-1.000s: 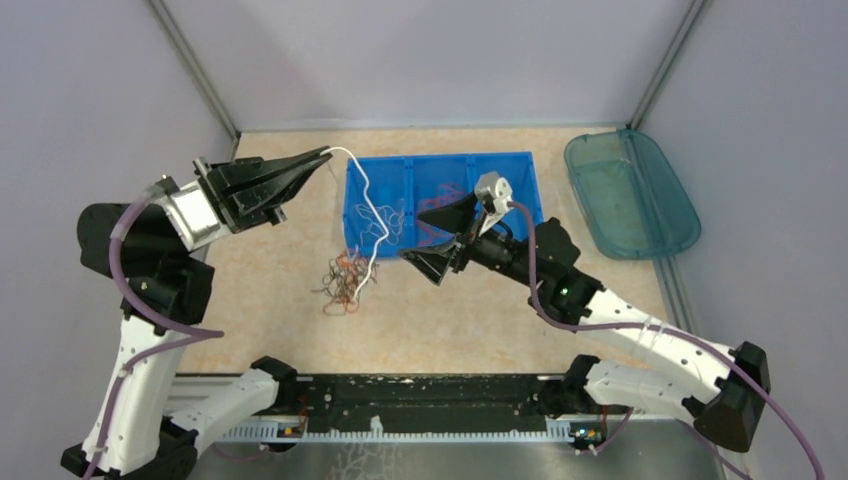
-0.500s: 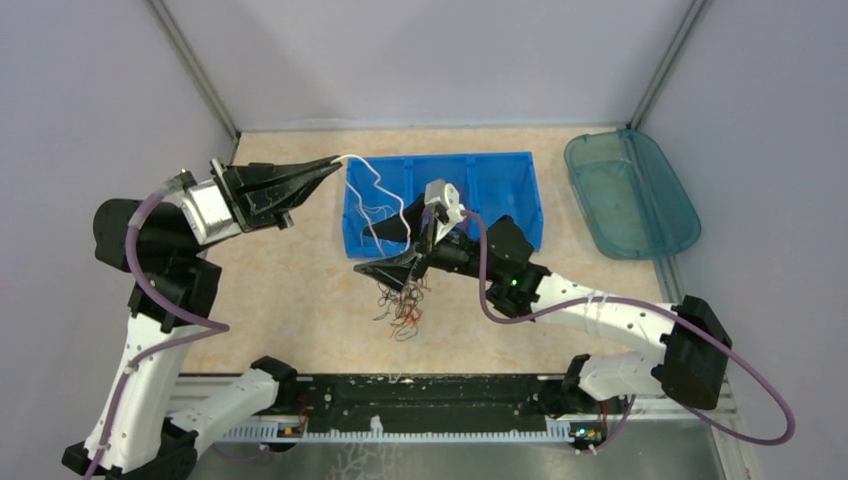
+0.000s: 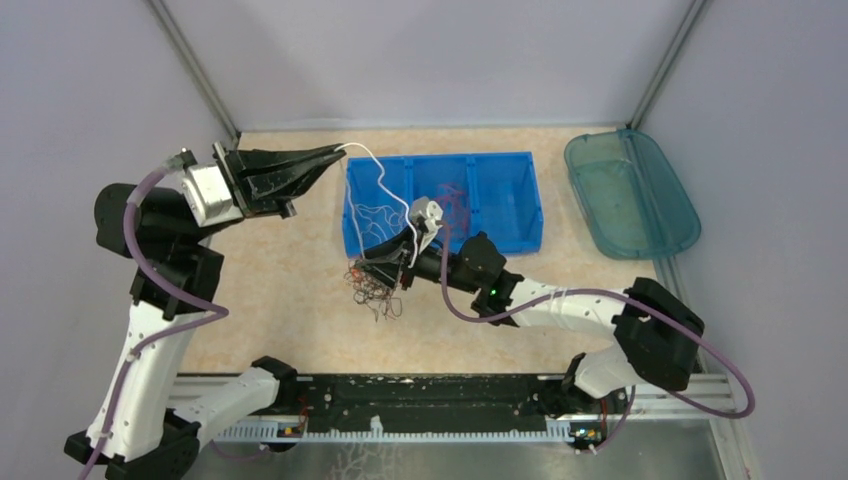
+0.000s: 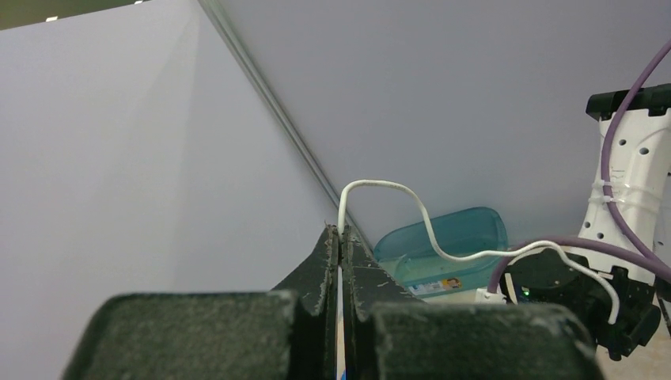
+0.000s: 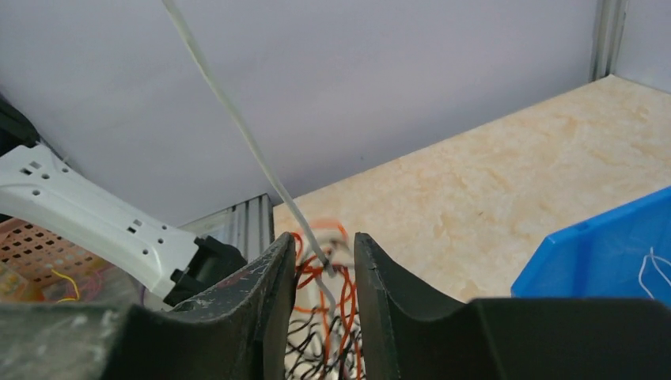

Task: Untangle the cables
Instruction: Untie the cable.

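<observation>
**Headcount in the workcell**

2 arms: left arm [image 3: 150, 345], right arm [image 3: 565, 305]. 2 grippers: left gripper [image 3: 335, 153], right gripper [image 5: 324, 241]. 1 blue bin [image 3: 500, 158] with 3 compartments. 1 teal tray [image 3: 682, 215]. 1 long white cable [image 3: 384, 183]. 1 tangle [image 3: 372, 288], its wires too many to count.

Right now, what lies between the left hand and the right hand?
A white cable, pinched in the left hand, arcs over the blue bin down to the right hand at the tangle; the top view shows it.

Lab test cell — grey panel walls [image 3: 430, 60], metal posts [image 3: 195, 70].
</observation>
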